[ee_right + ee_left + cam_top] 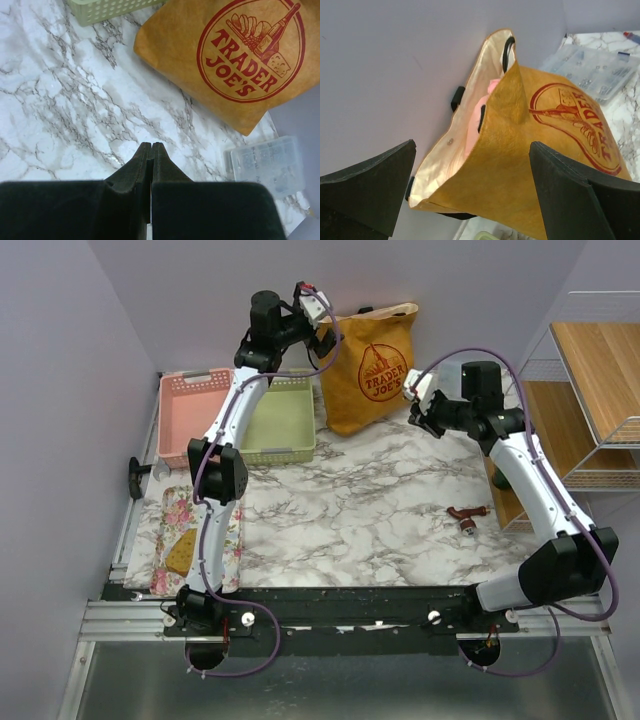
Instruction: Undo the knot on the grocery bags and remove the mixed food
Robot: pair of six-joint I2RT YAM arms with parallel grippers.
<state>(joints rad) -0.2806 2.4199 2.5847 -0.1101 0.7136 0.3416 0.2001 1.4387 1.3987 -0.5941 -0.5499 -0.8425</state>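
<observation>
Left gripper (473, 145), spread, faces the mustard-yellow fabric tote (515, 180) centre-frame; I'd dip onto the crinkly pink plastic bag (474, 125) inside; right gripper (151, 146) pressed together.

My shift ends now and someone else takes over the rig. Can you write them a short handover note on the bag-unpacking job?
Left gripper: wide open, holding nothing, hovering at the mouth of the yellow tote.
Right gripper: shut and empty, above the marble table in front of the tote.
Things: the tote stands upright at the back wall. The pink plastic bag sits inside it, only partly visible, and its knot is out of sight.
Done: nothing is out yet, and no food shows on the table.
Left: lift the pink bag out, untie its knot, then take out the food.
</observation>
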